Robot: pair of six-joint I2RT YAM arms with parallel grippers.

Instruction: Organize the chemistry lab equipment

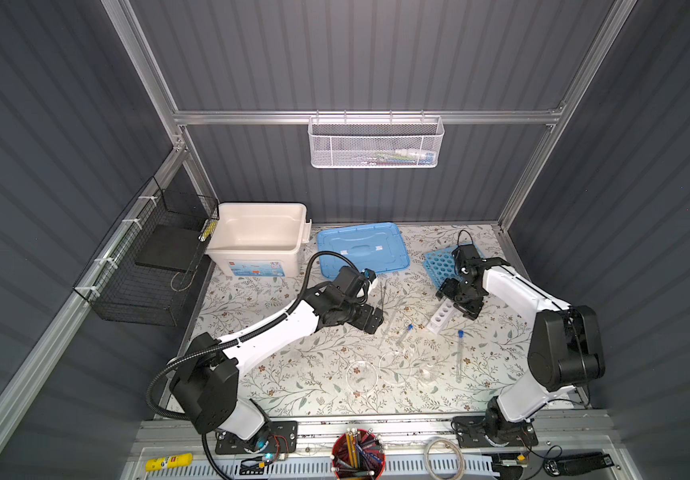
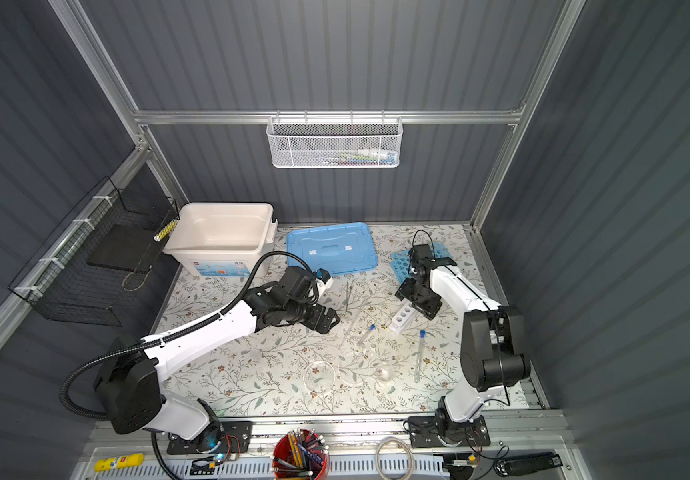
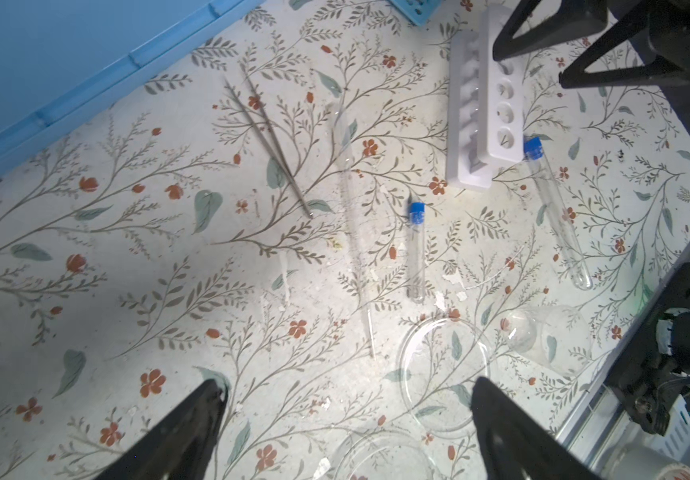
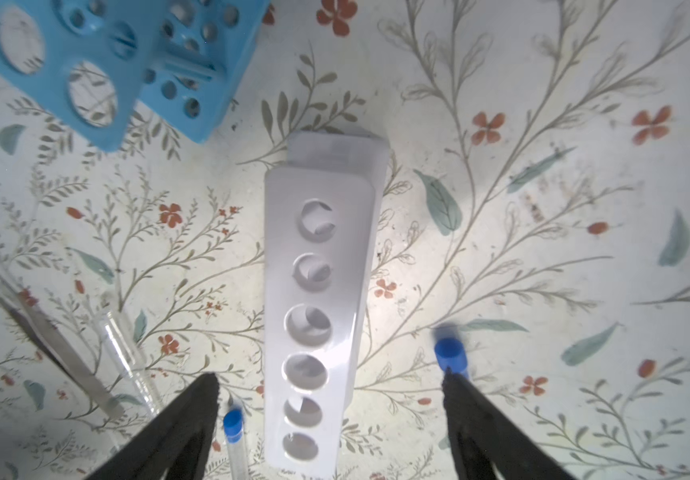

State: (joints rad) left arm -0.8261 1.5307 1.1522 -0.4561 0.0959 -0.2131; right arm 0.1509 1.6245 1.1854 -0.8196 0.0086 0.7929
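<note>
My right gripper is open above the white test-tube rack; the rack stands between the fingers with a gap on each side. Two blue-capped test tubes lie flat, one on each side of the rack. The dark tweezers and a long clear tube lie left of them. My left gripper hangs open and empty over the mat, near two glass dishes and a small glass vessel.
A blue rack stands behind the right gripper. A blue lid and a white bin sit at the back of the table. A black wire basket hangs on the left wall. The red pencil cup is at the front edge.
</note>
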